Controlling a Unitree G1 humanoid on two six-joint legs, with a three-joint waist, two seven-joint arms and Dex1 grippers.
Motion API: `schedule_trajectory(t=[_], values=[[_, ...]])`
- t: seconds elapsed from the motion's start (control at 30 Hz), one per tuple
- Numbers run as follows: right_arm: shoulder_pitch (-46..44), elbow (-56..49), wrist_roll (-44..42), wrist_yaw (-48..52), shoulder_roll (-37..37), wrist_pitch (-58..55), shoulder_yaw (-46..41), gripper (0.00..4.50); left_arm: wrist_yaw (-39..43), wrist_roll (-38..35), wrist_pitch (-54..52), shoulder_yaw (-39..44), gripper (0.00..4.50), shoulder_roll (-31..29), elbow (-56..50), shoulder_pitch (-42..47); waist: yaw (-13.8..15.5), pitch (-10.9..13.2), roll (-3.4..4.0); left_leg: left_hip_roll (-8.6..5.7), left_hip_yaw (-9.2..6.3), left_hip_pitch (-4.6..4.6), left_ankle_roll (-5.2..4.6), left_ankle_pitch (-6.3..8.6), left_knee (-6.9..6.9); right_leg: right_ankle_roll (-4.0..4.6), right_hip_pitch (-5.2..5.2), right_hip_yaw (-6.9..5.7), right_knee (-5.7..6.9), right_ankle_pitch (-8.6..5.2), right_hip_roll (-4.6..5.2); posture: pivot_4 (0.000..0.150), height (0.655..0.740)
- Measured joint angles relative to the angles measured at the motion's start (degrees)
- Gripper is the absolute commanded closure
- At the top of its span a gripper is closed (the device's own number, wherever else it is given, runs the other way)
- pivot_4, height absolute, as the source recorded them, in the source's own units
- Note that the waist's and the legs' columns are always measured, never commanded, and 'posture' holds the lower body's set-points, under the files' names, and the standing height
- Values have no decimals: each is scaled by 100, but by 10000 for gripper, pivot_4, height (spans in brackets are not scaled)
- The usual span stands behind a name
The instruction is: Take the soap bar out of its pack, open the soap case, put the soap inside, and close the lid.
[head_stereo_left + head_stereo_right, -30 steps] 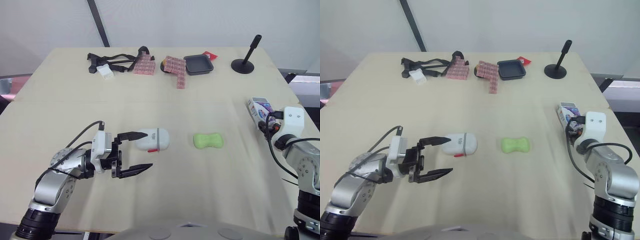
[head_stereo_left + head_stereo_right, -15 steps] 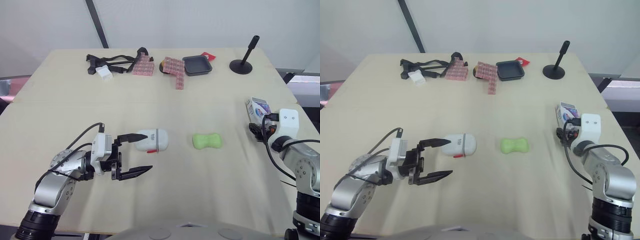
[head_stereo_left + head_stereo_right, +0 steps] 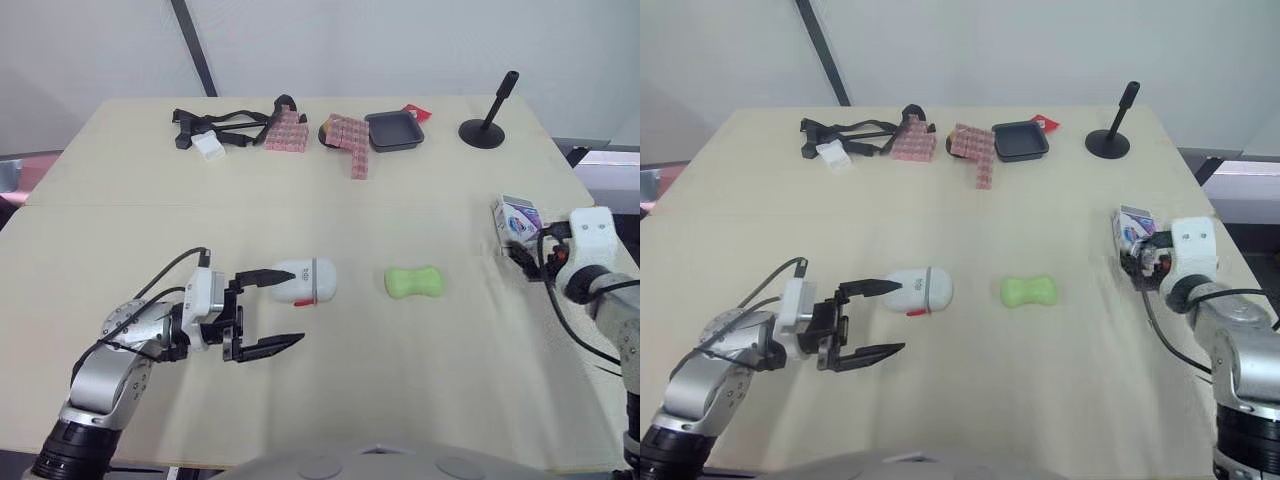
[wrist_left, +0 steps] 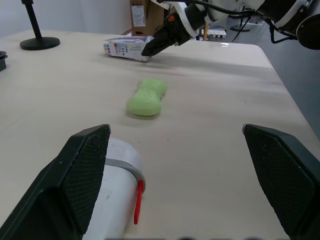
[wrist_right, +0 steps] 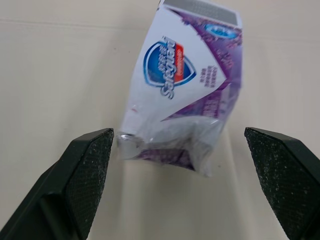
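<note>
Left claw spread wide, soap case just beside one finger, soap at the case's 3 o'clock. I'd centre on the case before pinching.

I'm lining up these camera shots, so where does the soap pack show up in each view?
Left eye view: soap pack at far right, mid-height.
Right eye view: soap pack at far right again, mid-height.
Left wrist view: soap pack beyond the green soap.
Right wrist view: soap pack ahead, between that gripper's spread fingers.
Shared landmark: the right gripper, right at the pack's end in every view.
</note>
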State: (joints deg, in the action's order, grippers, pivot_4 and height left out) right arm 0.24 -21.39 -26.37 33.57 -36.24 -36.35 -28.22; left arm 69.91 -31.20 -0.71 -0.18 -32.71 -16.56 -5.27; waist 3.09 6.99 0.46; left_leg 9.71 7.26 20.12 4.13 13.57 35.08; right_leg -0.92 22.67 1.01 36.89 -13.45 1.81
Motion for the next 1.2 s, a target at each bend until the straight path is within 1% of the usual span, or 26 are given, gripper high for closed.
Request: schedule_trajectory(t=[0.1, 0.13, 0.2, 0.3, 0.43, 0.53, 0.73, 0.97, 1.2], values=[[457, -29, -423, 1088, 24, 671, 27, 103, -2, 39, 0, -38, 0, -3, 35, 50, 5, 0, -3, 1, -1, 6, -15, 4, -1, 1, -1, -4, -10, 0, 2, 1500, 7400], [557, -30, -463, 1277, 31, 787, 69, 103, -7, 43, -5, -46, 0, -3, 44, 65, 2, 0, -3, 1, -1, 7, -23, 7, -1, 1, -1, -5, -12, 0, 2, 1500, 7400], [827, 7, -442, 1672, 19, 1183, 142, 103, -30, 45, -19, -57, 0, -3, 54, 129, 1, 0, -3, 0, -1, 9, -29, 8, 0, 20, -1, -6, -15, -11, 4, 1500, 7400], [1198, 252, -408, 2515, 4, 2035, 368, 103, -68, 46, -37, -84, 0, -3, 65, 195, -13, 0, -3, 0, -1, 10, -36, 9, 2, 28, 0, -6, -15, -16, 6, 1500, 7400], [1411, 727, -319, 3713, -58, 3140, 807, 103, -98, 59, -101, -108, 0, -4, 77, 243, -53, 0, -5, 0, -1, 10, -44, 9, 6, 30, 0, -9, -15, -17, 7, 1500, 7400], [1492, 1004, -154, 4295, -260, 3709, 1074, 103, -132, 142, -152, -112, 0, -38, 79, 252, -65, 0, -5, 0, -5, 19, -54, 8, 14, 31, 1, -14, -14, -17, 10, 1500, 7400], [1386, 1169, -172, 4482, -295, 3908, 1231, 103, -293, 215, -271, -109, 0, -40, 104, 311, -76, 0, -5, 0, -9, 24, -63, 6, 22, 34, 2, -19, -14, -18, 12, 1500, 7400], [1304, 963, -214, 4411, -408, 3815, 1436, 103, -345, 397, -264, -119, 0, -80, 164, 411, -75, 0, -5, 0, -13, 28, -68, 6, 23, 38, 3, -24, -14, -20, 13, 1500, 7400], [1178, 901, -301, 4174, -444, 3585, 1440, 103, -30, 694, -360, -380, 0, -346, 764, 1304, -64, 1, -6, -2, -13, 33, -72, 4, 31, 47, 11, -25, -4, -24, 15, 1500, 7400]])
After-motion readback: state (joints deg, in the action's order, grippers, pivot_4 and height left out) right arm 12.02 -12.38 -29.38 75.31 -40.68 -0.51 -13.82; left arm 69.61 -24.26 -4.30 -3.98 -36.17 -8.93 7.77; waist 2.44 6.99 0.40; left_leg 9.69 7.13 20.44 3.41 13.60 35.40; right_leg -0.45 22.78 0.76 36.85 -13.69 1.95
